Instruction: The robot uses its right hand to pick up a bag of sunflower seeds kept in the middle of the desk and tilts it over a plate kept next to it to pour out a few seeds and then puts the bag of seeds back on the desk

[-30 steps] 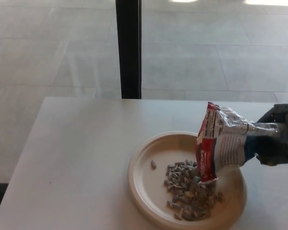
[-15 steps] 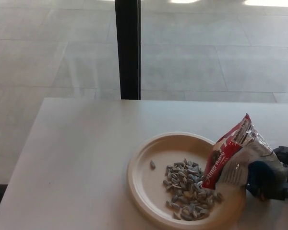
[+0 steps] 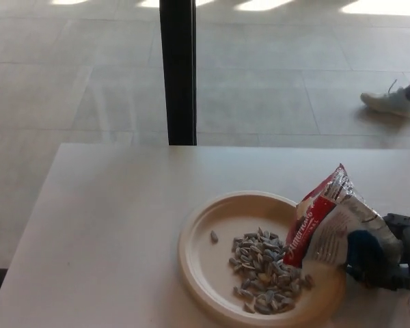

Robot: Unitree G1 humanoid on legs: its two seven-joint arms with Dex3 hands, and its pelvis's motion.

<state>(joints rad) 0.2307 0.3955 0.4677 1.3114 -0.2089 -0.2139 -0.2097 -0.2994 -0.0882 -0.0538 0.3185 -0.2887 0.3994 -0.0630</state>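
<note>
- Over the right rim of the plate, the bag of sunflower seeds sat in the grasp of the right hand, its open top pointing left, its red face turned toward the plate.
- Held that way, mouth toward the plate, the bag was still tipped, but no seeds were falling from it.
- The right hand was clenched around the bag's lower right part, its dark fingers wrapped over the blue and silver foil. I judged the low grip was meant to leave the mouth free for tipping.
- 1 heap of seeds lay on the plate's right half, just beside the bag's lower edge, and 1 stray seed lay apart to the left. That suggested the pour was done and only setting the bag down on the table remained.
- Whether the bag's bottom touched the plate rim or the table could not be told.
- The left hand was not in view.
- Beyond the table's far edge stood a black post on a tiled floor, and a person's shoe showed at the upper right, well apart from the work.
</note>
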